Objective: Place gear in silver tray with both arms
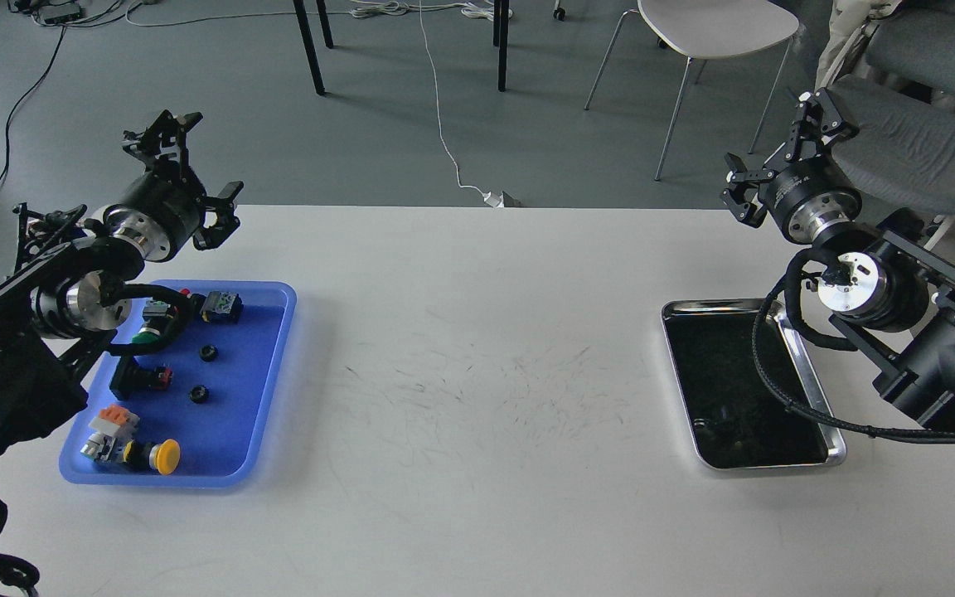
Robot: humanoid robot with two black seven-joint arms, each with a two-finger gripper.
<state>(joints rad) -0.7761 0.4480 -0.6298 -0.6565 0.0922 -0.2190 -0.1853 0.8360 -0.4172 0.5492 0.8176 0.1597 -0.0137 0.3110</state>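
Observation:
Two small black gears (209, 352) (198, 395) lie in the blue tray (233, 431) at the table's left. The silver tray (763, 463) sits at the right, and a small dark shape on its reflective bottom is too faint to identify. My left gripper (212, 162) hangs open above the blue tray's far edge with nothing between its fingers. My right gripper (763, 137) is also open and empty, raised beyond the far right corner of the silver tray. The right arm and its cable cross over that tray's right side.
The blue tray also holds several push buttons and switch parts, including a yellow-capped button (166, 456) and a green one (146, 336). A white table (477, 373) spans the view. Chairs and cables stand on the floor beyond its far edge.

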